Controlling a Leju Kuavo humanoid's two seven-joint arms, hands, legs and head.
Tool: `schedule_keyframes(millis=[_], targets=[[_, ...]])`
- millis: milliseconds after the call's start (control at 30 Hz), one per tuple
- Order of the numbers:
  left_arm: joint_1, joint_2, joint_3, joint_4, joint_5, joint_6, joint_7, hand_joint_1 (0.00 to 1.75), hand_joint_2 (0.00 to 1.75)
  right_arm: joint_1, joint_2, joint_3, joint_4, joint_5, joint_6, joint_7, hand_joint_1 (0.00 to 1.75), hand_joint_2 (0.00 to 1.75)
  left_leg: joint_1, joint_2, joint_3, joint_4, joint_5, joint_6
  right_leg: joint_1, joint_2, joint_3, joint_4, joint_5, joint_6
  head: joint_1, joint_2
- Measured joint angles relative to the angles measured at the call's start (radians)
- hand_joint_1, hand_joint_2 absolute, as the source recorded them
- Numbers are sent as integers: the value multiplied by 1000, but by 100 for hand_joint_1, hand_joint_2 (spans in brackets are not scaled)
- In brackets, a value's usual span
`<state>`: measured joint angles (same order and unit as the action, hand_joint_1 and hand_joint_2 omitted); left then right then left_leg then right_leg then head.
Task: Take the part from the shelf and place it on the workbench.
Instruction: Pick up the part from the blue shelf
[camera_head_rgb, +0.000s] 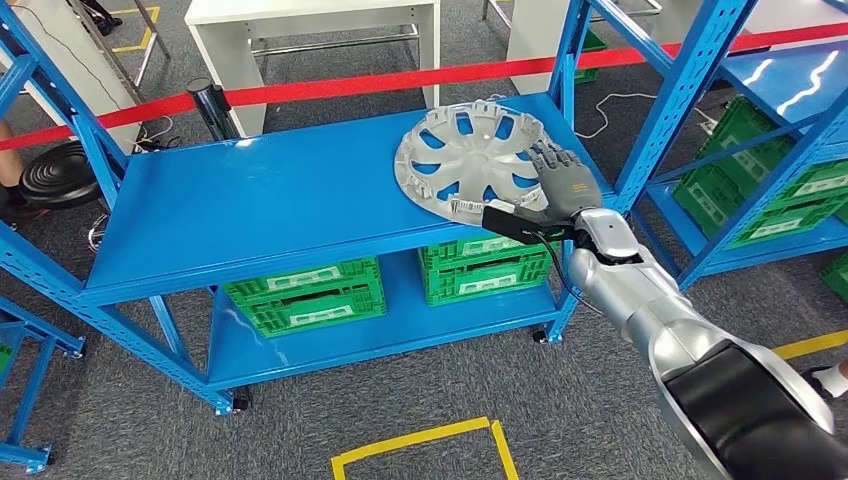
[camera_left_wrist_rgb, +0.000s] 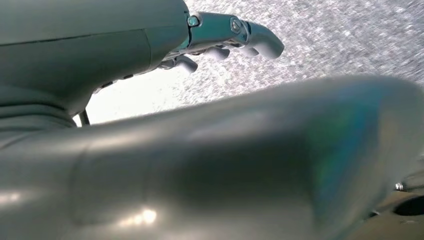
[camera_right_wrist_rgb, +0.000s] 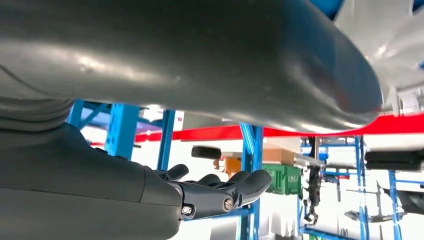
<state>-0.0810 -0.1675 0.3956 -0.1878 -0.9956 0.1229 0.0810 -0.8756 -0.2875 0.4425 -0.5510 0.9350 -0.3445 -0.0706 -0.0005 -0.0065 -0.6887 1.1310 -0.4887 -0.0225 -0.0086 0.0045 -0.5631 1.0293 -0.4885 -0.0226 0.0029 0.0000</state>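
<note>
1 part, a silver wheel cover (camera_head_rgb: 470, 160), is seen lying on the upper deck of the blue shelf (camera_head_rgb: 270, 200), near its right end and back edge. The right hand (camera_head_rgb: 565, 180) is held open near the cover's right rim, fingers extended over the top face; in the right wrist view the fingers (camera_right_wrist_rgb: 235, 187) are seen gently curled and apart, and the rim is not yet pinched between thumb and fingers. The left hand (camera_left_wrist_rgb: 225, 37) is seen hanging above grey carpet, fingers loosely curled, nothing held.

Several risks can be judged from here. If the rim is caught only on 1 side, the wide, light cover may tip or swing when lifted and slip out. If it is dragged rather than lifted, it could be pushed past the edge and dropped beside the green crates (camera_head_rgb: 400, 280) below. The shelf's upright post (camera_head_rgb: 655, 110), close to the forearm, could be struck during withdrawal.
</note>
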Motion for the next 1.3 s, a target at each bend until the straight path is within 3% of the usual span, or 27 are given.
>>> schedule_keyframes(millis=[67, 100, 233, 333, 500, 600, 667, 733, 800, 833, 867, 900, 1000, 1067, 1133, 1200, 1300], targets=[[-1, 0, 0, 0, 0, -6, -2, 0, 0, 0, 3, 0, 0, 0, 0, 0, 0, 0, -4, 1, 22, -90, 74, 9, 2, 1, 12, 1, -14, 9, 0, 0], [-1, 0, 0, 1, 0, -12, -2, 0, 0, -1, 4, 0, 1, 1, 1, 1, 0, 0, -5, 1, 26, -104, 84, 13, 3, 2, 13, 2, -19, 13, 0, 0], [-4, 4, 0, 0, 1, -29, -4, 0, 0, -2, 7, 0, 1, 4, 1, 2, 0, 0, -5, -5, 31, -105, 93, 13, 7, 0, 16, -2, -24, 2, 1, 0], [-4, 6, 0, 0, 1, -33, -4, 0, 0, -3, 7, 0, 1, 4, 1, 3, 0, 0, -5, -10, 31, -105, 89, 19, 8, -3, 23, -12, -25, 3, 1, 0], [-4, 9, 0, 0, 1, -38, -7, 0, 0, -4, 8, 0, 1, 2, 3, 0, 0, 0, -6, -10, 31, -104, 87, 26, 7, -4, 26, -20, -24, 22, 1, 0], [-4, 11, 0, 0, 1, -39, -8, 0, 0, -4, 8, 0, 1, -1, 5, -6, 0, 0, -12, -10, 30, -103, 81, 39, 1, -5, 30, -29, -22, 42, 0, 0], [-4, 12, 0, -1, 0, -40, -9, 0, 0, -5, 8, 0, 0, -3, 4, -9, 0, 0, -7, -7, 44, -119, 85, 49, 3, -5, 33, -29, -26, 51, 0, 0], [-4, 13, 0, -1, -1, -41, -11, 0, 0, -7, 7, -2, 0, -7, 0, -12, 0, 0, 1, -4, 59, -140, 94, 56, 3, -4, 7, 32, -61, 53, 2, 0], [-6, 13, 0, -1, -5, -42, -12, 0, 0, -2, 6, -3, 1, -11, -3, -14, 0, 0, 3, -2, 63, -145, 95, 57, -2, -3, -62, 164, -121, 57, 3, 0], [-5, 13, 0, -1, -6, -42, -13, 0, 0, 3, 5, -3, 1, -13, -4, -14, 0, 0, 3, -2, 62, -143, 94, 56, -5, -3, -95, 222, -140, 59, 3, 0], [-4, 14, 0, -1, -8, -43, -13, 0, 0, 9, 5, -4, 2, -14, -4, -14, 0, 0, 4, -2, 62, -141, 92, 53, -9, -3, -115, 250, -141, 62, 3, 0], [-3, 14, 0, -1, -8, -43, -13, 0, 0, 13, 5, -4, 2, -15, -4, -15, 0, 0, 6, -2, 62, -137, 89, 49, -13, -3, -113, 237, -120, 65, 3, 0], [-3, 14, 0, -1, -10, -43, -15, 0, 0, 18, 2, -8, 2, -18, -6, -16, 0, 0, 12, -3, 56, -110, 75, 26, -22, -4, -34, 57, -25, 73, 3, 0], [-3, 16, 0, -1, -11, -43, -17, 0, 0, 21, -1, -12, 2, -22, -9, -16, 0, 0, 12, -4, 52, -97, 67, 9, -19, -1, -12, 7, -10, 62, 3, 0], [-2, 16, 0, -1, -12, -42, -18, 0, 0, 26, -3, -16, 2, -25, -12, -16, 0, 0, 12, -5, 54, -102, 71, -5, -14, 1, -15, 12, -8, 43, 3, 0], [-2, 17, 0, -1, -12, -42, -20, 0, 0, 30, -4, -20, 2, -27, -14, -17, 0, 0, 13, -5, 58, -112, 78, -5, -15, 2, -14, 8, -2, 37, 3, 0], [-2, 18, 0, -1, -12, -43, -27, 0, 0, 39, -5, -22, 2, -33, -11, -21, 0, 0, 11, -6, 61, -119, 83, 15, -16, 3, -13, 4, 1, 36, 2, 0]])
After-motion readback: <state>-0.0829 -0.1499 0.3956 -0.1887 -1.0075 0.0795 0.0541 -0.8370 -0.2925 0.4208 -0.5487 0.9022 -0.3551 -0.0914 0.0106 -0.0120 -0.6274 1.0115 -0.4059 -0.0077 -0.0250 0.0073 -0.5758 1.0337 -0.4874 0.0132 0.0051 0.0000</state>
